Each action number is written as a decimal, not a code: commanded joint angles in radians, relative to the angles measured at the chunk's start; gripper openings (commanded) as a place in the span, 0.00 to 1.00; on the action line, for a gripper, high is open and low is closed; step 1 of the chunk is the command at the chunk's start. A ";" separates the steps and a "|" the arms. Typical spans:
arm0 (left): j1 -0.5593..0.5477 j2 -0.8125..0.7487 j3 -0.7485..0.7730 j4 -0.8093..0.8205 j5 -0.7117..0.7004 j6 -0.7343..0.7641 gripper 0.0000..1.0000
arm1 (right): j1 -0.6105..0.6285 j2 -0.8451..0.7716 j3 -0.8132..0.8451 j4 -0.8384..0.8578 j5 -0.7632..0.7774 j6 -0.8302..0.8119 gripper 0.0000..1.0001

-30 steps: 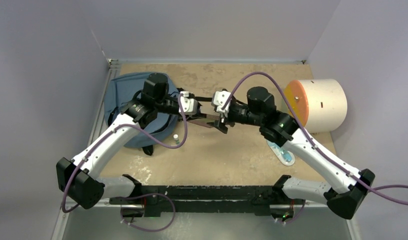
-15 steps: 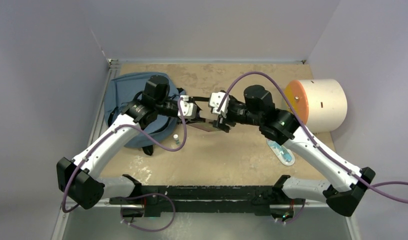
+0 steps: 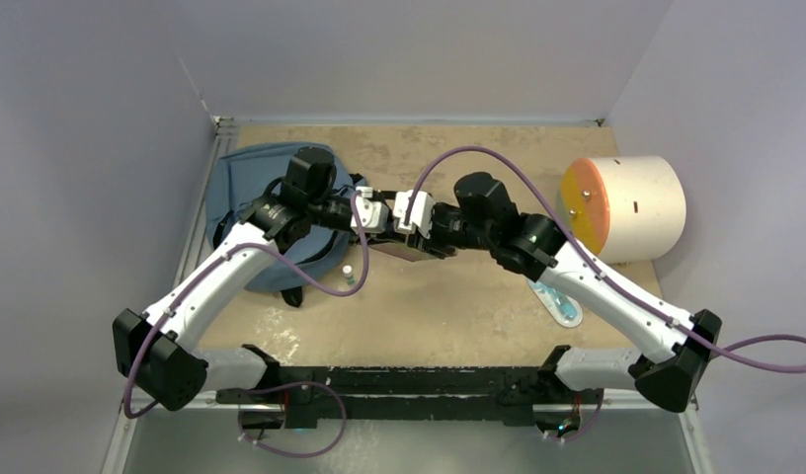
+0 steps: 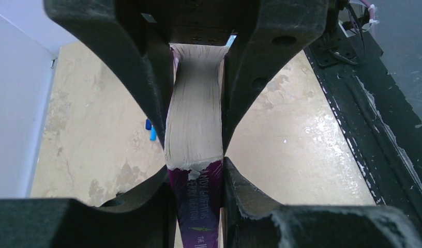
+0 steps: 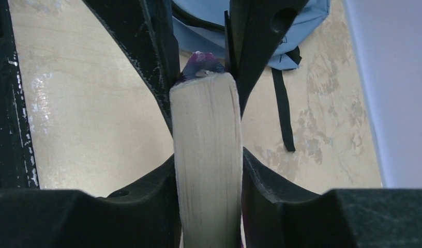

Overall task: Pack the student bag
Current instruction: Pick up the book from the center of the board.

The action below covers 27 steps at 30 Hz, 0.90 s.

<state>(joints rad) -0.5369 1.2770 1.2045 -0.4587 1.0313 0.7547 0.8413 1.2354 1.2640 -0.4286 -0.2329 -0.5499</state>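
Since the student bag (image 3: 243, 188), slumped in the tabletop's far-left corner, looks soft and light, its zipper edge seems the best hold; the left gripper (image 3: 377, 217) clamps a paperback book (image 4: 194, 119), and the right gripper (image 3: 416, 215) pinches its other end.

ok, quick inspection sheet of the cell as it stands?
surface: tan table top, worn and blotchy
job's things: student bag lying far left; paperback book held between both arms
clutter: small white bottle by the bag; blue-white packet; white cylinder with orange face, far right
grippers: left gripper and right gripper each clamp the book
cables: purple cables loop off both arms
surroundings: pale walls on three sides
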 commanded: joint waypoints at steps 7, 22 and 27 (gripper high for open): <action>0.001 -0.014 0.056 0.087 0.047 -0.005 0.07 | 0.006 -0.019 0.028 -0.018 0.005 0.014 0.01; 0.091 -0.166 -0.096 0.123 -0.644 -0.549 0.66 | 0.007 -0.330 -0.297 0.424 0.155 0.377 0.00; 0.149 -0.127 -0.075 -0.134 -0.796 -0.575 0.66 | 0.007 -0.348 -0.344 0.452 0.148 0.411 0.00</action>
<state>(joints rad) -0.4278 1.1252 1.1023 -0.3710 0.4076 0.2508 0.8459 0.9104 0.9253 -0.1410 -0.0971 -0.1989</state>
